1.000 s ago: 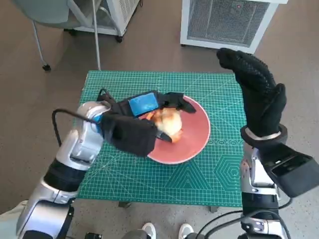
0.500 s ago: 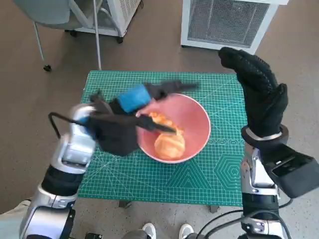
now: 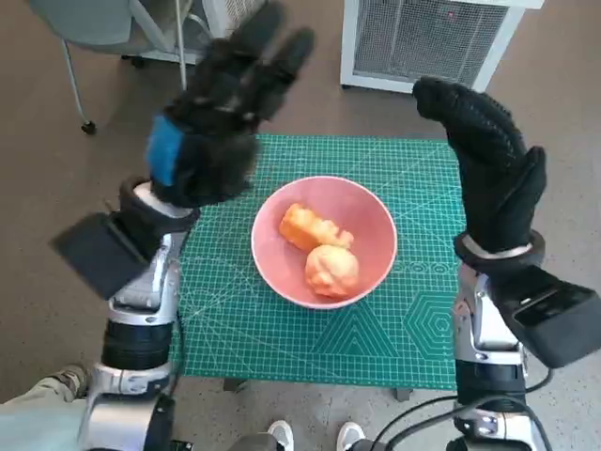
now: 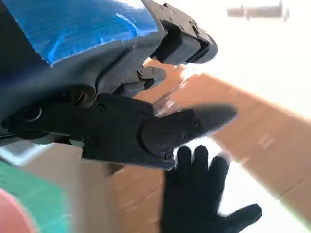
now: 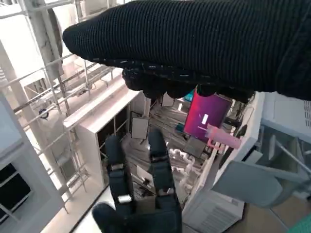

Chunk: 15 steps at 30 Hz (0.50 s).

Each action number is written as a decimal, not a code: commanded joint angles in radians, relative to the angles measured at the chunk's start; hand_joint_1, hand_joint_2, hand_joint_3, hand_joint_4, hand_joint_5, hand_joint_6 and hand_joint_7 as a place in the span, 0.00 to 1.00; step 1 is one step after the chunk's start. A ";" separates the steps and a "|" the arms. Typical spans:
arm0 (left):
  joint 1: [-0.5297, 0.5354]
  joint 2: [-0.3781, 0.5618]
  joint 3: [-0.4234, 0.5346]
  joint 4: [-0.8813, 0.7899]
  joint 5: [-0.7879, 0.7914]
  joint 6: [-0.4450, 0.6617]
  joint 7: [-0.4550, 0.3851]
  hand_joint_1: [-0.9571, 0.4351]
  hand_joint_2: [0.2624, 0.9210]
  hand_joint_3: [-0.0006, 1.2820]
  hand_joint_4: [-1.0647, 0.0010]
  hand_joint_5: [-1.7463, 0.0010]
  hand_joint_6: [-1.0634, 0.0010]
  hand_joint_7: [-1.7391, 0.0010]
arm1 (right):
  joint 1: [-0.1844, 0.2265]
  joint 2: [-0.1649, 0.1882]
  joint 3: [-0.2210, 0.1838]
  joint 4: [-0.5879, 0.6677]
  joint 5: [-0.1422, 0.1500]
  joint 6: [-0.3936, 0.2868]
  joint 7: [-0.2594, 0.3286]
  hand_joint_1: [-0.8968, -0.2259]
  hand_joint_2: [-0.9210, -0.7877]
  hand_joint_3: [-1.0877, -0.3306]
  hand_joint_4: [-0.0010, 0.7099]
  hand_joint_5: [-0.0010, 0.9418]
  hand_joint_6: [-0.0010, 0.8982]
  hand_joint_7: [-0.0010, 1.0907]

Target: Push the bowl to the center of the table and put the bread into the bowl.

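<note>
A pink bowl sits near the middle of the green cutting mat. Inside it lie two pieces of bread, an oblong one and a round one. My left hand is raised high above the mat's left side, fingers spread, holding nothing. My right hand is lifted upright over the mat's right edge, also open and empty. The left wrist view shows my left hand's black fingers with my gloved right hand beyond. The right wrist view shows the glove and my left hand opposite.
A white grilled unit stands on the floor beyond the table. A chair leg and another white cabinet are at the back left. A person's shoes show at the table's near edge.
My left hand has let go of the bread, risen out of the bowl and swung up to the left. Both bread pieces now lie in the bowl. My right hand has barely moved.
</note>
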 commanded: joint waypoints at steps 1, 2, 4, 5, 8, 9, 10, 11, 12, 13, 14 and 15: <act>0.025 -0.043 0.028 -0.011 -0.076 -0.017 0.014 0.14 1.00 0.49 0.79 0.99 0.75 0.92 | -0.024 -0.003 0.001 0.000 -0.006 0.014 -0.003 0.34 0.00 0.36 0.37 0.01 0.00 0.59; 0.029 -0.051 0.032 -0.017 -0.086 -0.016 0.019 0.14 1.00 0.48 0.79 0.99 0.76 0.92 | -0.028 -0.003 0.002 -0.001 -0.007 0.015 -0.003 0.34 0.00 0.36 0.37 0.01 0.00 0.59; 0.038 -0.073 0.034 -0.027 -0.099 -0.021 0.031 0.14 1.00 0.46 0.78 0.98 0.76 0.92 | -0.036 -0.005 0.002 0.001 -0.009 0.013 -0.002 0.33 0.00 0.37 0.37 0.01 0.00 0.59; 0.046 -0.083 0.032 -0.030 -0.103 -0.029 0.036 0.14 1.00 0.45 0.78 0.98 0.76 0.92 | -0.039 -0.006 0.003 0.001 -0.012 0.012 -0.002 0.33 0.00 0.37 0.37 0.01 0.00 0.59; 0.064 -0.104 0.026 -0.036 -0.103 -0.053 0.044 0.15 1.00 0.43 0.78 0.99 0.76 0.93 | -0.048 -0.009 0.003 0.005 -0.020 0.005 -0.001 0.33 0.00 0.37 0.38 0.01 0.00 0.59; 0.069 -0.107 0.025 -0.038 -0.100 -0.061 0.046 0.16 1.00 0.43 0.78 0.99 0.77 0.93 | -0.052 -0.010 0.003 0.009 -0.021 0.002 0.001 0.32 0.00 0.37 0.38 0.01 0.00 0.59; 0.073 -0.109 0.024 -0.039 -0.098 -0.067 0.047 0.16 1.00 0.43 0.78 0.99 0.77 0.94 | -0.055 -0.011 0.003 0.012 -0.022 0.000 0.002 0.32 0.00 0.37 0.38 0.01 0.00 0.59; 0.077 -0.108 0.023 -0.039 -0.095 -0.073 0.046 0.17 1.00 0.43 0.78 0.99 0.78 0.94 | -0.059 -0.012 0.002 0.016 -0.023 -0.003 0.003 0.32 0.00 0.37 0.38 0.01 0.00 0.59; 0.080 -0.107 0.022 -0.040 -0.094 -0.077 0.045 0.17 1.00 0.42 0.79 0.99 0.79 0.94 | -0.061 -0.012 0.002 0.019 -0.025 -0.005 0.004 0.32 0.00 0.37 0.38 0.01 0.00 0.59; 0.083 -0.106 0.021 -0.039 -0.089 -0.085 0.044 0.17 1.00 0.42 0.79 0.99 0.79 0.94 | -0.065 -0.013 0.002 0.024 -0.026 -0.008 0.005 0.32 0.00 0.37 0.38 0.01 0.00 0.59; 0.085 -0.104 0.021 -0.037 -0.086 -0.091 0.043 0.17 1.00 0.43 0.79 0.99 0.79 0.94 | -0.068 -0.014 0.002 0.028 -0.027 -0.010 0.006 0.32 0.00 0.37 0.38 0.01 0.00 0.59; 0.089 -0.103 0.020 -0.037 -0.081 -0.098 0.043 0.18 1.00 0.43 0.79 1.00 0.79 0.95 | -0.071 -0.015 0.001 0.031 -0.027 -0.012 0.008 0.32 0.00 0.36 0.38 0.01 0.01 0.59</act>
